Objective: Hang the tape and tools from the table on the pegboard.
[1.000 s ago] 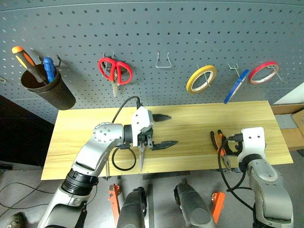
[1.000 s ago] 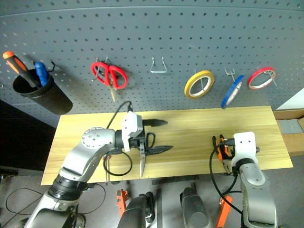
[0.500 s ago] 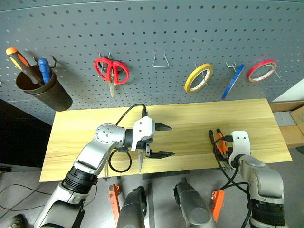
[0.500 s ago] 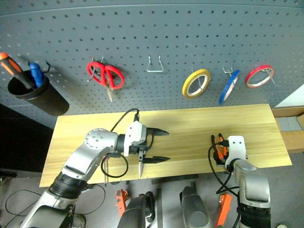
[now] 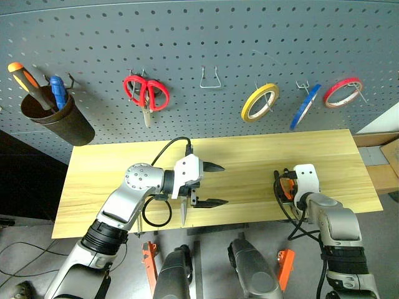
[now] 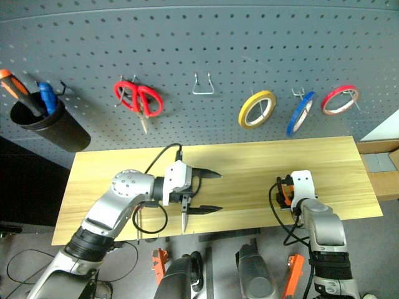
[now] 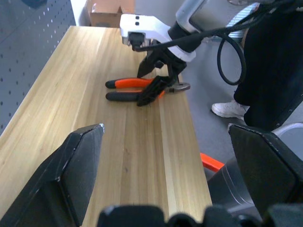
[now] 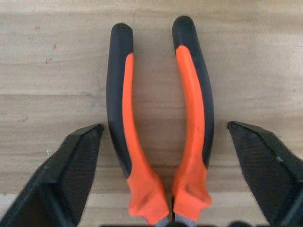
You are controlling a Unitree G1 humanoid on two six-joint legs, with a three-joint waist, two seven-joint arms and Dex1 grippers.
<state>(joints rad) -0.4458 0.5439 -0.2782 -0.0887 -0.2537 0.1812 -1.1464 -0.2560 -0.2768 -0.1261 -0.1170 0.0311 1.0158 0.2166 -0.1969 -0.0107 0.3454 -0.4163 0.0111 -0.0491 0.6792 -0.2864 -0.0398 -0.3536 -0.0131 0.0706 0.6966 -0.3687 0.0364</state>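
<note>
Your right gripper [image 8: 163,179] sits spread around the orange-and-black pliers [image 8: 158,118], which lie flat near the table's [image 5: 249,156] right front edge; its 2 fingers aren't touching them. Your left gripper [image 5: 215,185] is open, empty.

We see a dark grey pegboard [image 5: 187,37] dotted with a regular grid of small holes. On it hang red-handled scissors [image 5: 147,93], a yellow tape ring [image 5: 260,103], a blue tape ring [image 5: 307,106] and a red tape ring [image 5: 342,91]. A dark brown cup [image 5: 57,118] carries orange- and blue-handled screwdrivers [image 5: 38,86]. The table [image 5: 249,152] is light yellowish wood with fine grain lines. The pliers [image 8: 158,123] have orange-and-black handles.
</note>
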